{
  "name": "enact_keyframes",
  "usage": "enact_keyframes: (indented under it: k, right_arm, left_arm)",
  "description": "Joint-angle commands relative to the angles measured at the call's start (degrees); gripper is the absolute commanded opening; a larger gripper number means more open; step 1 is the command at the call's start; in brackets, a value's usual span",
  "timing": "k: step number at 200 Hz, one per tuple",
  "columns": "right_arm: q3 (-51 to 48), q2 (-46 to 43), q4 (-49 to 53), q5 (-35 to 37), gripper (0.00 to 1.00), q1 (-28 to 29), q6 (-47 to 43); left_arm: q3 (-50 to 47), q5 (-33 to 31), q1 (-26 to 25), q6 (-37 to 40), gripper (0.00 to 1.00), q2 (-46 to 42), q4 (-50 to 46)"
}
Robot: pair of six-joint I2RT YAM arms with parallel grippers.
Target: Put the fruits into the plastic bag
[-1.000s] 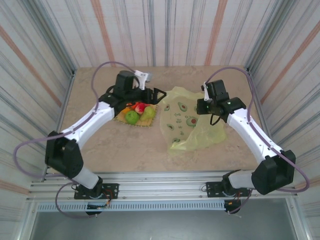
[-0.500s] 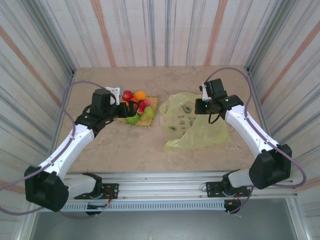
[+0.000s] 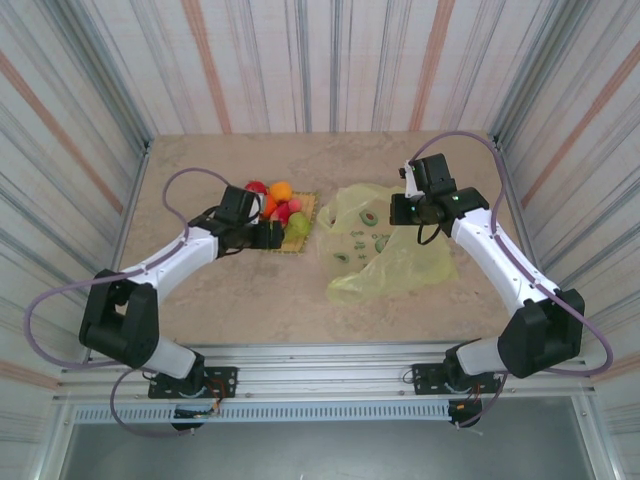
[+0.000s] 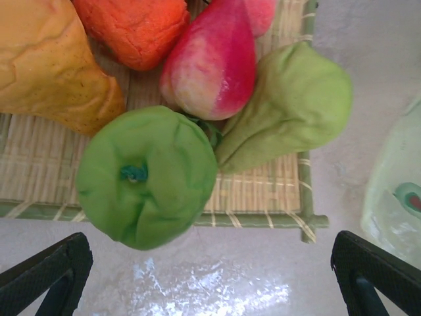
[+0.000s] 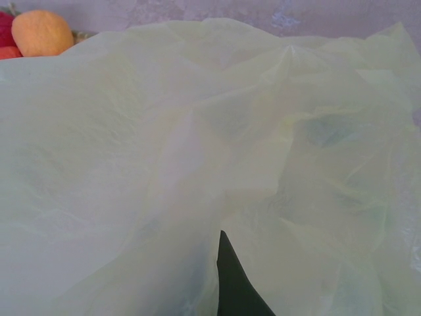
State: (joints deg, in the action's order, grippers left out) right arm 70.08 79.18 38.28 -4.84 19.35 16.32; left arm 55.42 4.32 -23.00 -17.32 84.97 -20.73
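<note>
The table [image 3: 250,300] is pale beige stone-look with faint marbling. Walls [image 3: 330,60] striped in grey, white and orange close it in on three sides, and a metal rail [image 3: 330,362] runs along the near edge. The fruits [image 3: 281,208] are heaped on a woven mat [image 4: 260,191] left of centre, toward the far side. The bag [image 3: 390,262] lies crumpled just right of the mat. Its long axis runs from a raised far edge down to a flat near-left corner, and its printed spots face up. The left gripper [image 4: 207,280] hovers low just near of the mat with its jaws wide apart and nothing between them. An apple [image 4: 148,178] sits right beyond it, stem up, overhanging the mat's near edge. Touching it on the right, a green pear [image 4: 289,105] lies on its side. Its axis slants from near-left to far-right, with the thick end toward the bag. A pink fruit [image 4: 214,62] rests behind them with its narrow tip pointing far. The right gripper [image 3: 398,210] meets the bag's lifted far edge. The film drapes across its fingers, with only a dark sliver of one finger [image 5: 233,289] showing, so whether the jaws are closed on the bag cannot be told.
</note>
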Motion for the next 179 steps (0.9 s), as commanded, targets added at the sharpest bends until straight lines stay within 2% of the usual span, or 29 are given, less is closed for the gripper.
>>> enact_keyframes:
  k: [1,154,179]
  right_arm:
    - [1.4,0.4,1.4,-1.0,0.0,-0.4,0.4]
    - [0.2,1.0,0.7,-1.5,0.0,-0.6,-0.1]
    - [0.2,1.2,0.7,-1.5,0.0,-0.6,-0.1]
  left_arm:
    - [2.5,-2.3,0.0,1.9,0.99,1.9,0.8]
    - [8.1,-4.5,1.0,4.1,0.99,14.1,2.8]
    - [8.5,-4.6,0.9,4.2,0.95,15.3,3.6]
